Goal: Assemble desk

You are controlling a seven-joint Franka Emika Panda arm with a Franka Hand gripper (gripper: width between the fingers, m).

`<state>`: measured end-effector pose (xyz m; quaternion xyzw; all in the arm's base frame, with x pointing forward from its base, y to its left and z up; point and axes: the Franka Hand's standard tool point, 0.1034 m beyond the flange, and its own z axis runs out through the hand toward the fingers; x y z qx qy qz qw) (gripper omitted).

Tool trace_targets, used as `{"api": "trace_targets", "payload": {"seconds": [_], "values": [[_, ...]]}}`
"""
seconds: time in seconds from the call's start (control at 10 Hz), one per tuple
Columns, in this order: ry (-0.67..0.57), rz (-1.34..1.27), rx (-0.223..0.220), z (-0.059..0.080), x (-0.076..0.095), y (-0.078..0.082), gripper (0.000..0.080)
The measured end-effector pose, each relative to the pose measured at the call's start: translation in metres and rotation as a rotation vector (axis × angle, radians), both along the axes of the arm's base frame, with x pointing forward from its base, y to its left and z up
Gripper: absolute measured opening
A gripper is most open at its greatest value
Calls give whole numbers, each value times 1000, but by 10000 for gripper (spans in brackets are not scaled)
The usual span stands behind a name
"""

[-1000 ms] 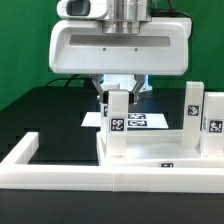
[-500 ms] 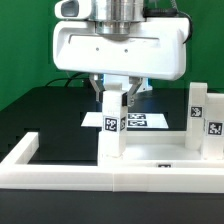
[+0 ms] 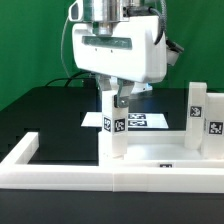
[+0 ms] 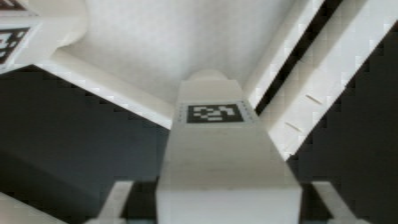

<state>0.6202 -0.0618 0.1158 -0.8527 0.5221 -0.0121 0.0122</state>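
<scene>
Exterior view: gripper [image 3: 113, 97] clamped on upright leg [image 3: 113, 128], standing on tabletop [image 3: 160, 150] at its corner toward the view's left; two more legs [image 3: 195, 116] upright at the right; marker board [image 3: 145, 121] behind. Wrist view: fingers [image 4: 121, 203] flanking tagged leg [image 4: 221, 140], tabletop [image 4: 143, 70] beneath.

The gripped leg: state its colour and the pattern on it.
White leg, with a black-and-white square tag; clearest in the wrist view.

White leg [image 3: 111, 125] with a black-and-white square tag, white tabletop [image 3: 160, 155], black table [image 3: 45, 110], green backdrop [image 3: 25, 40].
</scene>
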Motion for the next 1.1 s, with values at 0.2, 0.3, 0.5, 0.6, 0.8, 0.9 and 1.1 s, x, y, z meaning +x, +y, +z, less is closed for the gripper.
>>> {"api": "trace_targets", "payload": {"seconds": [0.2, 0.3, 0.5, 0.6, 0.8, 0.9, 1.1], "values": [[-1, 1, -1, 0, 0, 0, 288], [0, 26, -2, 0, 0, 0, 288], [4, 190, -20, 1, 1, 2, 475], [1, 284, -24, 1, 1, 2, 615], [2, 401, -28, 1, 1, 1, 639], [2, 484, -31, 1, 1, 1, 648], [3, 581, -34, 1, 1, 0, 648]]}}
